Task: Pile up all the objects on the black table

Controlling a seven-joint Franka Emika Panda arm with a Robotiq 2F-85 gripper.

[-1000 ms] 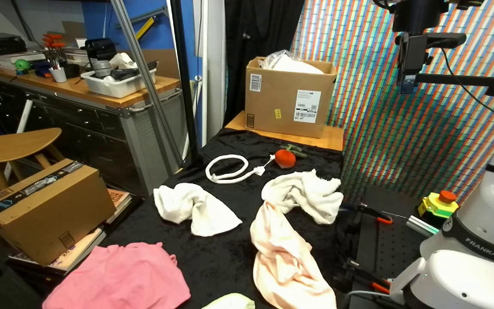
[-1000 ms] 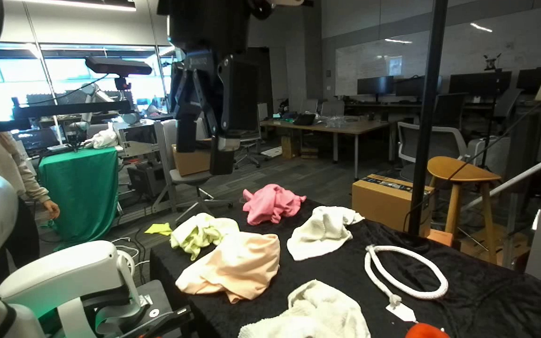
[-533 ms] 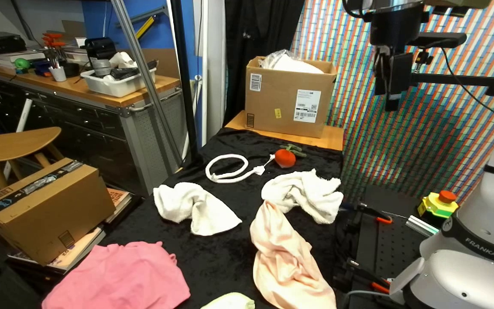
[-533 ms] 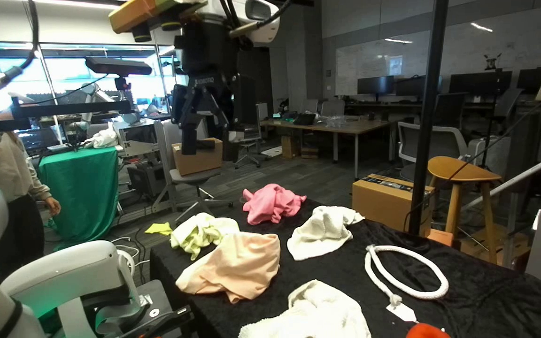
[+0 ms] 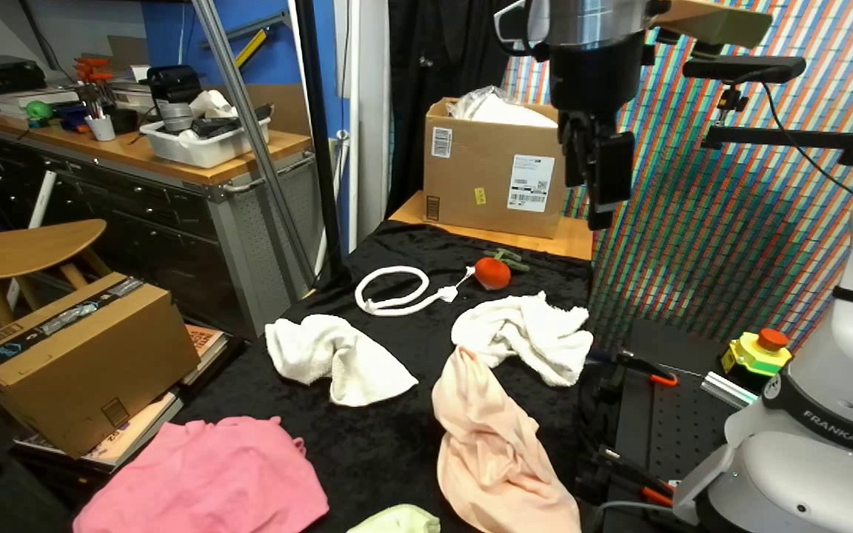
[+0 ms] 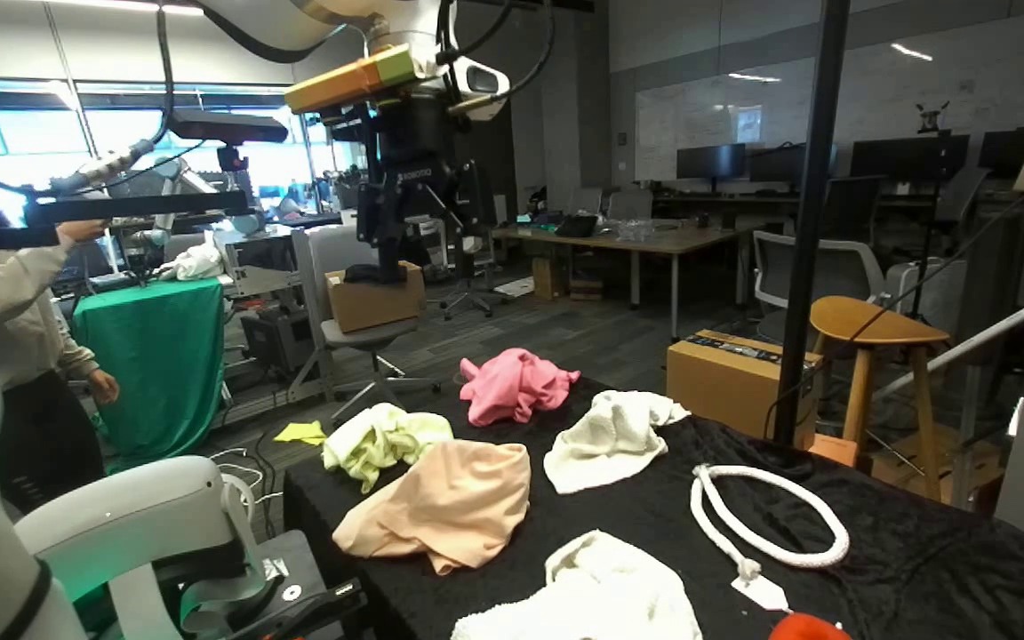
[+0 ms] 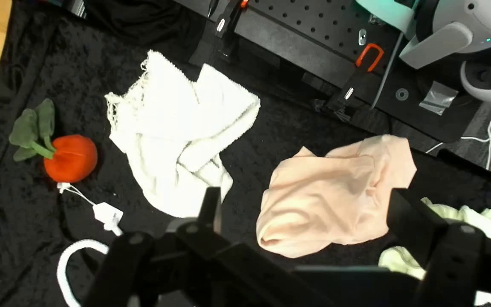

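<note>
Hanging above the black table (image 5: 382, 459), the gripper (image 7: 305, 204) has its jaws spread wide apart. On the table lie the rumpled peach cloth (image 7: 322, 200), a fringed white rag (image 7: 177, 128) near it, another white rag (image 5: 338, 363), the pink towel (image 5: 212, 474) at the edge, and a yellow-green cloth (image 6: 383, 442) (whether it touches the peach cloth cannot be told). Beside these, a white cord loop (image 6: 810, 560) lies near a red, green-leaved vegetable (image 5: 492, 273).

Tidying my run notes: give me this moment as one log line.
gripper: open, raised, holding nothing | pink towel, peach cloth: apart on black table | pile: none visible
</note>
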